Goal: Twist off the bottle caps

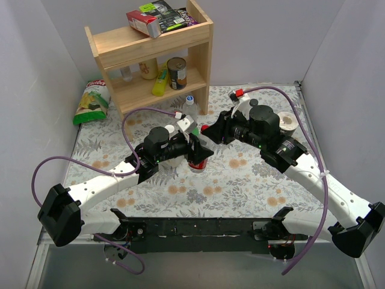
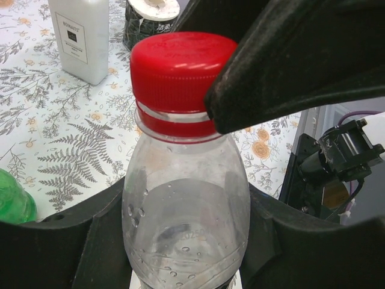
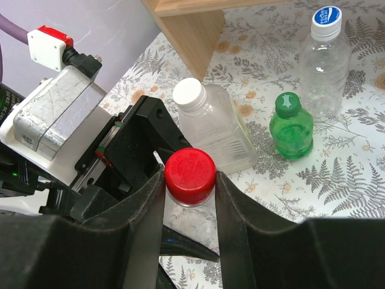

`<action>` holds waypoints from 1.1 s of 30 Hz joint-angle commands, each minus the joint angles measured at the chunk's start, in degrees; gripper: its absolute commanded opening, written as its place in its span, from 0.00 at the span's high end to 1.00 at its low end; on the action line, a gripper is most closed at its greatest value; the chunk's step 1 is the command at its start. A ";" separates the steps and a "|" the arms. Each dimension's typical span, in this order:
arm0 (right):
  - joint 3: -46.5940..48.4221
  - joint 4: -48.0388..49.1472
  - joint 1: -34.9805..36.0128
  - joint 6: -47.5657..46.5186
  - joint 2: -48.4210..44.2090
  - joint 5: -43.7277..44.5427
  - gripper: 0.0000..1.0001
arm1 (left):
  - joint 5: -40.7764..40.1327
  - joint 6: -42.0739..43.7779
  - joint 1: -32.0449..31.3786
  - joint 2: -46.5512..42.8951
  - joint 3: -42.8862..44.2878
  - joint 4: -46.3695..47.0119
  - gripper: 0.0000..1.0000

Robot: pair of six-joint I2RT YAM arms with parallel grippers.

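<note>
My left gripper (image 1: 194,148) is shut on the body of the small clear red-labelled bottle (image 2: 186,223) and holds it upright above the table. Its red cap (image 3: 190,174) sits on the neck. My right gripper (image 3: 190,183) is shut on that cap, one finger on each side. Its finger (image 2: 289,66) shows against the cap (image 2: 177,66) in the left wrist view. Behind stand a large clear bottle (image 3: 222,135) with a white cap (image 3: 189,93), a small green bottle (image 3: 292,132) with a green cap (image 3: 287,103), and a slim clear bottle (image 3: 325,63) with a blue cap (image 3: 326,17).
A wooden shelf (image 1: 150,54) with cans and boxes stands at the back. A chips bag (image 1: 91,102) lies at its left. An opaque white bottle (image 2: 81,36) and a tape roll (image 2: 150,15) stand beyond the held bottle. The roll also shows in the top view (image 1: 287,120).
</note>
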 commanded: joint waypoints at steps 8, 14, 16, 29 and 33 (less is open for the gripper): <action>-0.89 7.12 0.64 -3.50 -1.06 -5.36 0.84 | 6.43 0.84 -1.31 -1.18 1.93 3.24 0.66; -3.70 9.50 -0.42 -9.39 -3.08 -16.87 0.89 | 19.26 1.19 -1.13 -3.55 0.52 8.78 0.66; -4.40 10.29 -0.68 -10.89 -3.87 -20.83 0.90 | 24.98 0.93 -1.04 -3.64 0.43 10.10 0.66; -4.41 8.10 -3.23 -14.23 -4.23 -36.57 0.95 | 36.78 1.11 -0.78 -3.29 2.28 10.28 0.69; -4.93 8.27 -3.93 -13.97 -4.66 -36.48 0.94 | 36.60 1.11 -0.78 -2.94 2.37 10.10 0.72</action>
